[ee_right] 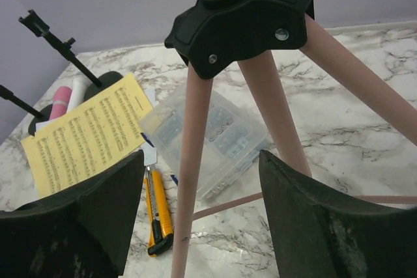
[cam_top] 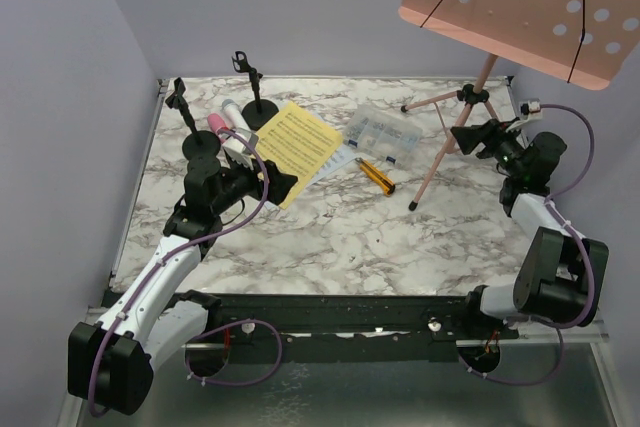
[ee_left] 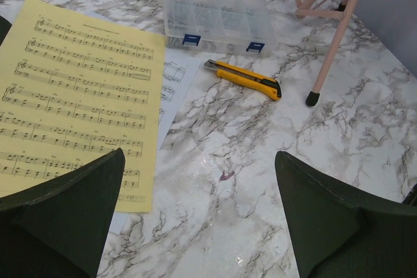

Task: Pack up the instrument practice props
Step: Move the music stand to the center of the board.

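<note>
Right now your right gripper (ee_right: pixel 201 161) stands spread, with a leg of the pink perforated tripod music rack (ee_right: pixel 273 115) between its fingers. Your left gripper (ee_left: pixel 199 161) is spread wide too, above the marble desk (ee_left: pixel 339 128), with the yellow sheet-music page (ee_left: pixel 78 96) lying just at its left finger.

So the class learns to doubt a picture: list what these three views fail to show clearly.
Music rack: top view, desk cut off by the top and right edges.
White sheet: left wrist view, mostly under the yellow page.
Clear box: contents too small and blurry in every view.
Pink microphone: top view, part hidden behind the left wrist's camera mount and cable.
</note>
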Controlling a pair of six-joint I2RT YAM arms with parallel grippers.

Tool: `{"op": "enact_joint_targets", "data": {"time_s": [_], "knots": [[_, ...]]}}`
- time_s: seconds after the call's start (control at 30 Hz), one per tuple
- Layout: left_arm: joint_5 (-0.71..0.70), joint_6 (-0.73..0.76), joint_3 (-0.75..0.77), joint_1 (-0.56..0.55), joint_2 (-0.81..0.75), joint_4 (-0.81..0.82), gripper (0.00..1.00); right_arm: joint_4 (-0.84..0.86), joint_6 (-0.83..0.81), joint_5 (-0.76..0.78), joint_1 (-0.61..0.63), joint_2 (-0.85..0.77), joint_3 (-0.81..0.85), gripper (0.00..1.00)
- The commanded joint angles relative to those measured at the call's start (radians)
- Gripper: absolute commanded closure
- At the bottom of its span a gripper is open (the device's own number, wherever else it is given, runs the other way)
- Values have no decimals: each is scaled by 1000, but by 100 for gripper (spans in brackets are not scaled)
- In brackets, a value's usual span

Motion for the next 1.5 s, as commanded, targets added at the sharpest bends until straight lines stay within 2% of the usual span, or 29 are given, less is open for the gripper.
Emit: {"op": "enact_joint_targets", "data": {"time_s": [0.0,0.1,0.3,0.43,0.57,0.7,0.8,1.03,1.23,1.33,1.47], "knots": [[18,9,-10,-4,-7,19,1,-58,-2,66,32,55,60,29],[15,12,-11,-4,-7,18,1,-82,-6,65,43,90,103,40],[12,16,-11,-4,-9,16,1,-95,-27,25,46,99,111,71],[21,17,-10,-5,-9,14,1,-119,-55,-19,46,67,81,88],[36,14,-8,-5,-6,16,1,-194,-76,-47,46,15,73,96],[43,13,-8,-7,-3,14,1,-284,-87,-54,46,-50,75,100],[52,7,-7,-7,-2,16,1,-389,-73,-68,46,-71,90,100],[114,-16,-9,-21,9,39,1,-496,-74,-106,46,-136,62,100],[225,-176,-32,-54,54,205,1,-590,-65,-156,46,-179,35,100],[228,-276,-13,-107,95,274,2,-635,-67,-176,46,-206,27,100],[95,-303,38,-257,137,313,1,-683,-77,-192,46,-253,9,100]]}}
